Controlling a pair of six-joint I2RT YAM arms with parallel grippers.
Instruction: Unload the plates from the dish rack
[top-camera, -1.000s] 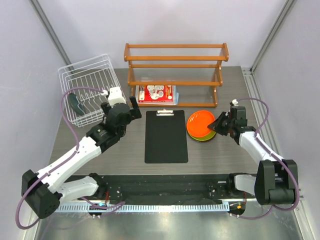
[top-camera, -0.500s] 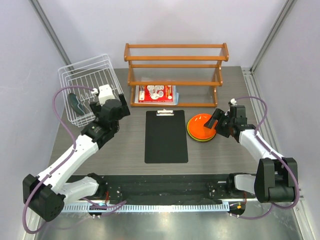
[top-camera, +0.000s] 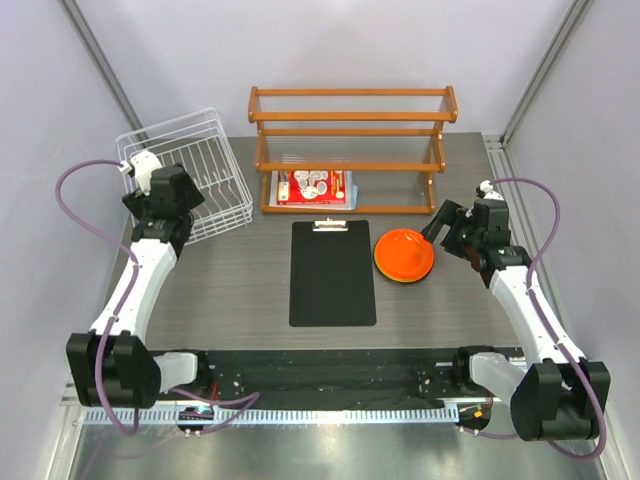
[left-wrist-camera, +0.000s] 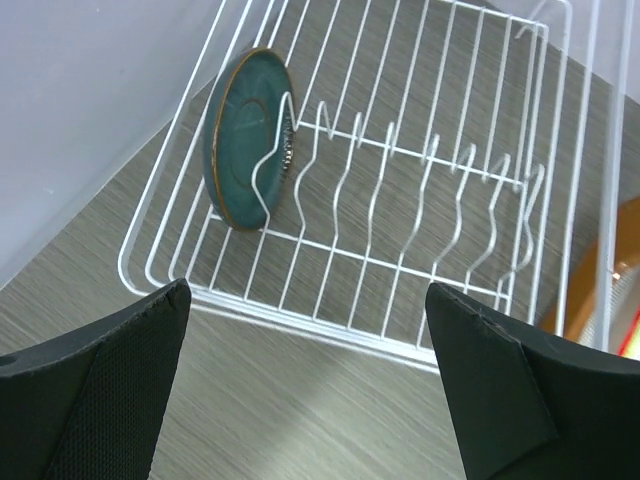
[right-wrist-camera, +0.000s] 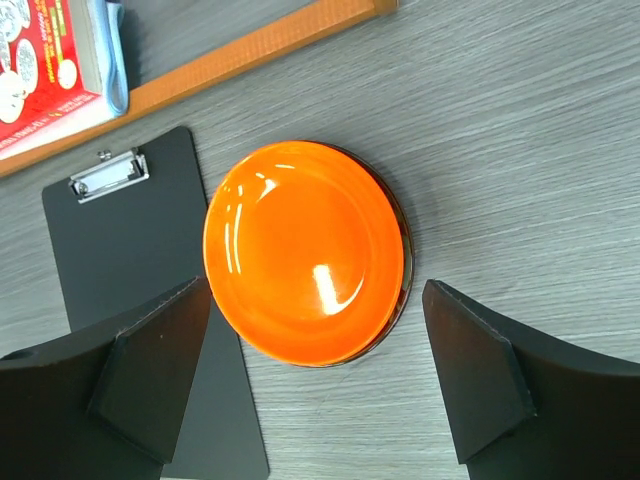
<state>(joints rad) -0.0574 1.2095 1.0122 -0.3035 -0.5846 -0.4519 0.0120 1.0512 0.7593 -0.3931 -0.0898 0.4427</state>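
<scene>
The white wire dish rack (top-camera: 200, 160) stands at the back left. In the left wrist view a teal plate (left-wrist-camera: 245, 135) stands on edge between the tines at the left end of the dish rack (left-wrist-camera: 400, 330); my arm hides it in the top view. My left gripper (top-camera: 168, 208) (left-wrist-camera: 305, 300) hangs open over the rack's near rim, holding nothing. The orange plate (top-camera: 403, 253) (right-wrist-camera: 305, 250) lies flat on the table right of centre, with a lime-green edge (top-camera: 412, 280) showing beneath it. My right gripper (top-camera: 447, 235) (right-wrist-camera: 316, 300) hovers open just right of that stack, with nothing in it.
A black clipboard (top-camera: 332, 272) (right-wrist-camera: 130, 240) lies left of the plate stack. Behind it stands an orange-brown wooden shelf (top-camera: 350, 130) (right-wrist-camera: 250, 50) with a red box (top-camera: 313, 187) (right-wrist-camera: 40, 60) under it. Grey walls close in both sides.
The right gripper opened, let go of the orange plate on the stack and drew back to the right. The left arm swung left from beside the clipboard to the rack.
</scene>
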